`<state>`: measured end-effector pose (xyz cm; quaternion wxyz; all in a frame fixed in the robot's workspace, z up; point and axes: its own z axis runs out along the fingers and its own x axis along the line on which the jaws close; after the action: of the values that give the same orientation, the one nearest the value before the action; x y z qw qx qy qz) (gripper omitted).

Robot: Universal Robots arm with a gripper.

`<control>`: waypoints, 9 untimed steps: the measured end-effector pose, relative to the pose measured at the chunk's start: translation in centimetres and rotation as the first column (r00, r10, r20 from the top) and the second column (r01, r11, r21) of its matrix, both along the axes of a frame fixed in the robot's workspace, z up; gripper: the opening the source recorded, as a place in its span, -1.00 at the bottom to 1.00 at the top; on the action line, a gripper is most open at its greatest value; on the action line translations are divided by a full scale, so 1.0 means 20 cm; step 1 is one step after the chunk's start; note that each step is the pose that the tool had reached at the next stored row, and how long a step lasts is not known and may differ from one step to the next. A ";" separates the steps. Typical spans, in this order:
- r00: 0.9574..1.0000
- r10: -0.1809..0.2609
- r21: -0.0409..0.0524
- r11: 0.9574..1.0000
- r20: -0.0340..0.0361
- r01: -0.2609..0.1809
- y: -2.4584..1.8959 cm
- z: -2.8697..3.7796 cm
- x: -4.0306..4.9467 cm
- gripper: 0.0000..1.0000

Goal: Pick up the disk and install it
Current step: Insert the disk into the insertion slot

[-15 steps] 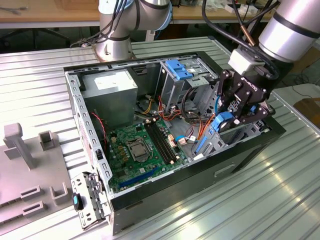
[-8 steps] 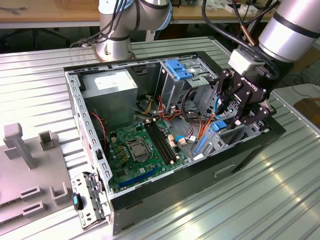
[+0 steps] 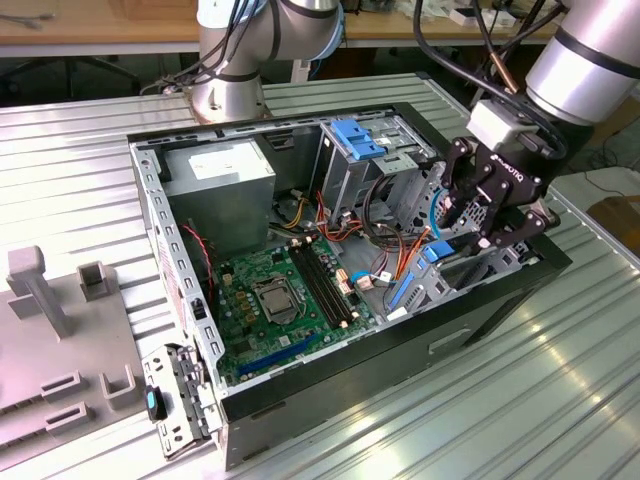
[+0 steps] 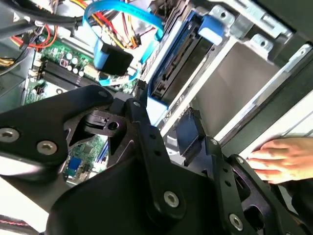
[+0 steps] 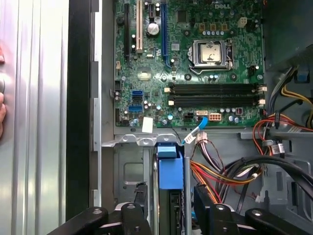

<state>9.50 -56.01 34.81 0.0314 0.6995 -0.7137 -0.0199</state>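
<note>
Ribbed metal table [image 3: 470,420], open computer case [image 3: 400,352]. Disk [image 5: 170,171] stands edge-on, well down in the drive bay [image 5: 127,171]. Gripper [image 5: 170,198] fingers [image 5: 141,196] are apart, flanking it; release done, full seating uncertain.

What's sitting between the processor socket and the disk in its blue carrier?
In the first wrist view, the black memory slots run across between the processor socket and the disk, then a light blue cable close to the disk.
</note>
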 end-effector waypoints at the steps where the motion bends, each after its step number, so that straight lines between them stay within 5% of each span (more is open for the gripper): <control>1: 1.000 0.000 0.000 1.000 0.006 0.000 0.000 -0.002 0.008 0.00; 7: 0.999 -0.004 0.000 1.000 0.037 0.004 0.000 -0.018 0.052 -0.64; 9: 0.999 -0.004 0.000 1.000 0.042 0.004 0.000 -0.029 0.053 -0.76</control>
<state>10.56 -56.01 34.22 0.0164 0.6984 -0.7155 -0.0054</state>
